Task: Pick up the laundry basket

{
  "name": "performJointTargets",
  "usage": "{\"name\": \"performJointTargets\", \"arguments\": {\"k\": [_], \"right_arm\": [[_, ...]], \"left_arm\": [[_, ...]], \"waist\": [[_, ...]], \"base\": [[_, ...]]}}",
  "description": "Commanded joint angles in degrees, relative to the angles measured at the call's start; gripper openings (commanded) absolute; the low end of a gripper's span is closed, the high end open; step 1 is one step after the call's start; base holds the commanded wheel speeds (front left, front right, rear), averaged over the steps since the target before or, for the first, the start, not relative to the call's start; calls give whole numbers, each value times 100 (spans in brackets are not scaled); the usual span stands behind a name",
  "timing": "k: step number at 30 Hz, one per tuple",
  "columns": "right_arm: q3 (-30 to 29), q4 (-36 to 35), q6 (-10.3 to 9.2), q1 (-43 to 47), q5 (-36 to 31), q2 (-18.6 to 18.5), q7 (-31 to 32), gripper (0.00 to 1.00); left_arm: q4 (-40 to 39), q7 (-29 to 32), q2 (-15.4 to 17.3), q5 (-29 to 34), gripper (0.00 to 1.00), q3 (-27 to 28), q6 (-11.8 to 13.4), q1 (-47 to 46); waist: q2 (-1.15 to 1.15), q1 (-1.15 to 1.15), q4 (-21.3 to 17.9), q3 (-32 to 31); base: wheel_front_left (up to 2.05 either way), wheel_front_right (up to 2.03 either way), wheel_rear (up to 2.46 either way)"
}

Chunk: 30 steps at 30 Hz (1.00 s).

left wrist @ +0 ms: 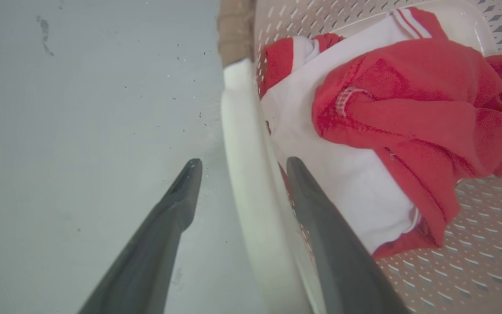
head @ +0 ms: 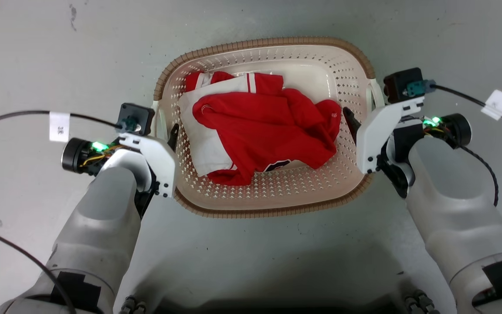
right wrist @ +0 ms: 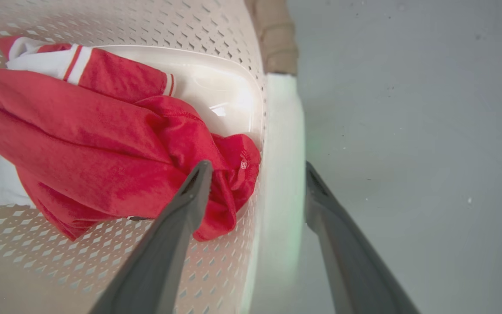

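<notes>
The laundry basket sits on the grey floor between my two arms, cream with perforated walls and a brown rim. Red and white clothes lie inside it. My left gripper is open and straddles the basket's white left handle, one finger inside the wall and one outside with a gap. My right gripper is open too, straddling the white right handle, its inner finger over the red cloth.
Bare grey floor surrounds the basket on all sides. Black cables with white tags run from both wrists across the floor. My pale forearms fill the lower corners of the head view.
</notes>
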Motion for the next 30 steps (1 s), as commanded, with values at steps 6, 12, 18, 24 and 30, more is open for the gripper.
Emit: {"name": "performJointTargets", "arguments": {"k": [6, 12, 18, 24, 30], "right_arm": [[201, 379, -4, -361, 166, -6, 84, 100], [309, 628, -4, -480, 234, -6, -36, 100], [460, 763, -4, -520, 308, -6, -76, 0], [550, 901, 5, -535, 236, -13, -100, 0], [477, 1044, 5, -305, 173, -15, 78, 0]], "left_arm": [[87, 141, 27, -296, 100, -435, 14, -194], [79, 194, 53, -641, 100, -813, 14, -271], [-40, 320, 60, -1053, 0, -1222, 15, -213], [-139, 381, 171, -1492, 0, -1541, 13, -159], [-294, 622, 185, -1978, 0, -1959, 13, 74]], "waist": [[0, -1, 27, 118], [0, -1, 48, 171], [0, -1, 60, 179], [0, -1, 54, 50], [0, -1, 50, -440]], "base": [[0, 0, 0], [0, 0, 0], [0, 0, 0], [0, 0, 0], [0, 0, 0]]}}
